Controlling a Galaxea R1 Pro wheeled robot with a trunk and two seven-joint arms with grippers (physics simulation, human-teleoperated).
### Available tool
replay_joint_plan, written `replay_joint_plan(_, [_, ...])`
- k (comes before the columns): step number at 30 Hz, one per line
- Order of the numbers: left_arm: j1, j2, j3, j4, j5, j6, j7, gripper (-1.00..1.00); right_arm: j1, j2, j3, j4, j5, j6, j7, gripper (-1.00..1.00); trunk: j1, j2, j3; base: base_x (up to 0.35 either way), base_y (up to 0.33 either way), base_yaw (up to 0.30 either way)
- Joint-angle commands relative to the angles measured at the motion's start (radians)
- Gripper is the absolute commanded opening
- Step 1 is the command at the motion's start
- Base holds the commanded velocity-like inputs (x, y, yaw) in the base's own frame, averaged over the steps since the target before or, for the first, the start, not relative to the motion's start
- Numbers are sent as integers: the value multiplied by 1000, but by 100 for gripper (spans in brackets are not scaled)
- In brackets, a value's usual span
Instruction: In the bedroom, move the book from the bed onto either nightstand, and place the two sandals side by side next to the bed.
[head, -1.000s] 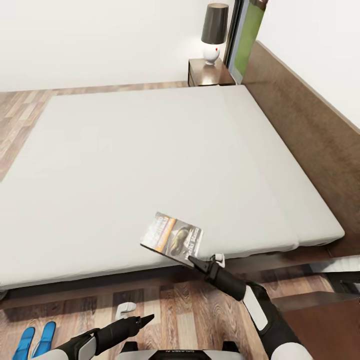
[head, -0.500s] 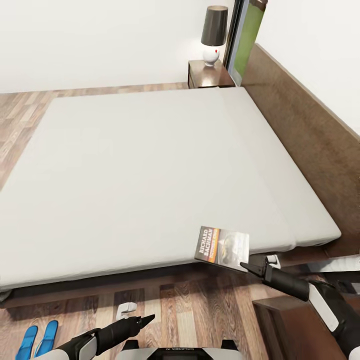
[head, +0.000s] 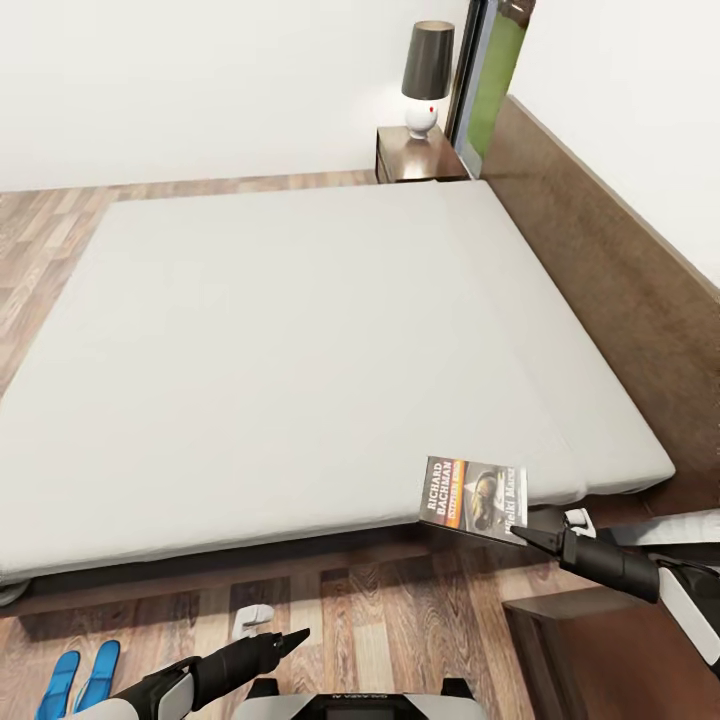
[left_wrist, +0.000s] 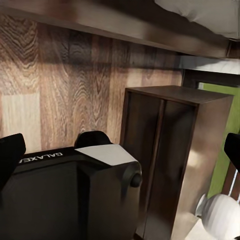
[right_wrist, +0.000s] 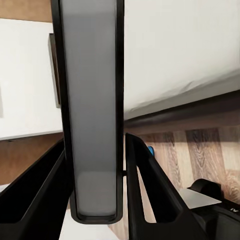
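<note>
Over the bed's (head: 300, 330) near corner: book (head: 474, 497) in transit

Right gripper (head: 527, 535) pinches the book by its edge, cover up, probably bound for the nightstand (head: 610, 650) below; left gripper (head: 296, 636) hangs open; sandals (head: 78, 678) lie paired on the floor.

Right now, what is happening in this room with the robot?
The robot stands at the side of the bed and its right tool is shut on the book, holding it in the air over the bed's near edge, close to the dark nightstand at the robot's right. The left tool hangs over the wood floor with nothing in it. The two blue sandals lie side by side on the floor next to the bed.
</note>
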Motion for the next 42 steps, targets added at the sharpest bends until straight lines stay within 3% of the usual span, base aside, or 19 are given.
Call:
replay_joint_plan(1, [0,0,-8,0,7,-3,-2,100,0,0,0,0,-4,6,0,-100,-4,7,4,0,0,0])
replay_joint_plan(42, [0,3,-8,0,7,-3,-4,100,0,-1,2,0,-2,0,0,-100,-161,294,198,0,0,0])
